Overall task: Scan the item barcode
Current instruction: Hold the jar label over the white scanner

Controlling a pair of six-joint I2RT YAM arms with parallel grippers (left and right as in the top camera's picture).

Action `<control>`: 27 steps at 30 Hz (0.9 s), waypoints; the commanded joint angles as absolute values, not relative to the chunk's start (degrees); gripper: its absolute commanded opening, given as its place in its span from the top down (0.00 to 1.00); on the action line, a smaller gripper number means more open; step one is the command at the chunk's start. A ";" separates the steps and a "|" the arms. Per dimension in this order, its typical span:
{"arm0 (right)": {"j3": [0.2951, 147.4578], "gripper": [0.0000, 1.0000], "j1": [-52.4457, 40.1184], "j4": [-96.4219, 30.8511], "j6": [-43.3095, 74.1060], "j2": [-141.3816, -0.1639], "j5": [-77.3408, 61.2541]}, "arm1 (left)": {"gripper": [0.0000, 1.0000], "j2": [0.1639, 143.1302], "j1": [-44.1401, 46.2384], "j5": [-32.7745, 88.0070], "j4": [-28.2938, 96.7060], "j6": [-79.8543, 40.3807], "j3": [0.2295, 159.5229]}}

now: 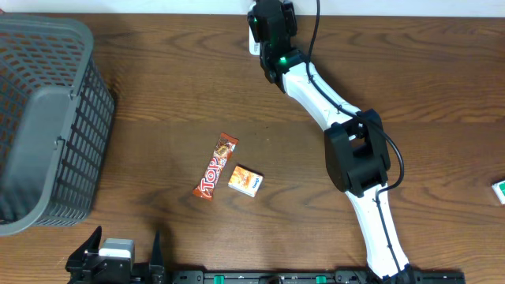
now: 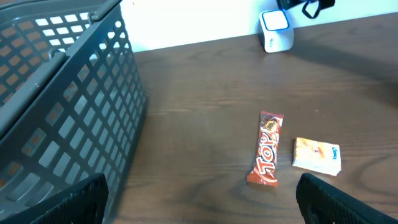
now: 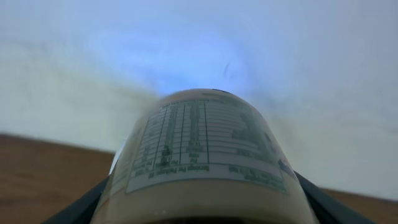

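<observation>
My right gripper is at the far edge of the table, shut on the item, a round beige container with a printed nutrition label facing the wrist camera. The dark fingers press both of its sides. The container is held right at the white barcode scanner, of which only a white sliver shows in the overhead view. A blue glow lies on the white wall behind the container. My left gripper rests at the near left edge of the table, open with nothing between its fingers.
A grey plastic basket fills the left side. A red Top candy bar and a small orange-and-white packet lie mid-table. A green-and-white item sits at the right edge.
</observation>
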State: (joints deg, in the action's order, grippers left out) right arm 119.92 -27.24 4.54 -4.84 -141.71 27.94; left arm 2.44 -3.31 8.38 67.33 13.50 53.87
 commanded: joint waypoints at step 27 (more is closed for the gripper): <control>121.25 0.40 -28.12 -5.26 -2.28 -141.58 35.07 | 0.04 2.31 -3.18 7.86 67.31 13.63 54.22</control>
State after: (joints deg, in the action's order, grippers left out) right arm 119.98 -26.68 -3.53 -2.94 -143.98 30.79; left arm 2.44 -3.31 8.40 67.33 13.50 53.89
